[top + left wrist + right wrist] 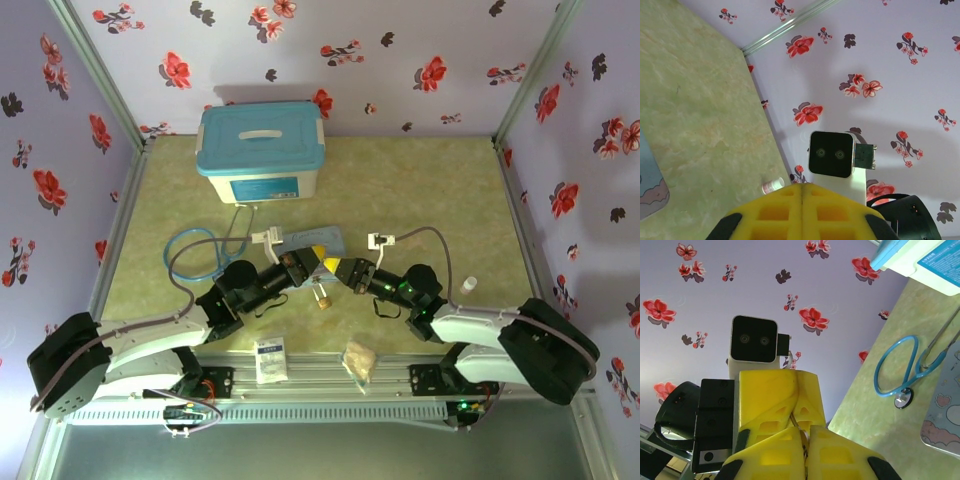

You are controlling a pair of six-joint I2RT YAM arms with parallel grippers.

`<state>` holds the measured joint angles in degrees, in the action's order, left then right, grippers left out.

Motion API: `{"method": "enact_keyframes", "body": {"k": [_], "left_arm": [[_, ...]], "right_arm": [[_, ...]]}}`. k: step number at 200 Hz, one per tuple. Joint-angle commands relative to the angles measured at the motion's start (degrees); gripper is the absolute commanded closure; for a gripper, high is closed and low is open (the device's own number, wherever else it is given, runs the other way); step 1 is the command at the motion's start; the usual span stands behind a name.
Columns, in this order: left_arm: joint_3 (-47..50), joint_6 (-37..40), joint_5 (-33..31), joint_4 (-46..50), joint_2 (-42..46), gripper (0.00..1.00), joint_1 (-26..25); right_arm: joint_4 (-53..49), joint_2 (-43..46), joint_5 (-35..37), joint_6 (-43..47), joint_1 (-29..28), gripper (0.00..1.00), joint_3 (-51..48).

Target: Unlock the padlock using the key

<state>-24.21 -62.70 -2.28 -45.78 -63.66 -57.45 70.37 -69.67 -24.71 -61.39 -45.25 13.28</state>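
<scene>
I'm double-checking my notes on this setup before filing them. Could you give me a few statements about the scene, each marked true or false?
1. The left gripper is wide open. False: its fingers are pressed together.
2. The box has its blue lid on. True.
3. The stethoscope hangs from the right gripper. False: it lies on the table.
4. A crumpled wrapper lies at the table's near edge. True.
</scene>
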Motion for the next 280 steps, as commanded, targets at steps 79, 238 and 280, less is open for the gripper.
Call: {"method": "enact_keyframes", "body": {"k": [79,238,280], "left_arm": [[-5.8,6.9,-5.7,37.2,7.2,0.39,0.6],[2.0,-2.5,-21.0,10.1,-23.1,0.37,-10.4],[0.1,-0.8,-20.6,5.9,-29.1,0.46,-8.8]], "right_arm": [[-46.8,17.2,14.9,15.6,0.4,1.0,4.0],[-51.6,17.1,18.7,17.3,0.4,1.0,0.7],[-53.0,18.8,19.8,17.3,0.4,1.0,-0.7]]}}
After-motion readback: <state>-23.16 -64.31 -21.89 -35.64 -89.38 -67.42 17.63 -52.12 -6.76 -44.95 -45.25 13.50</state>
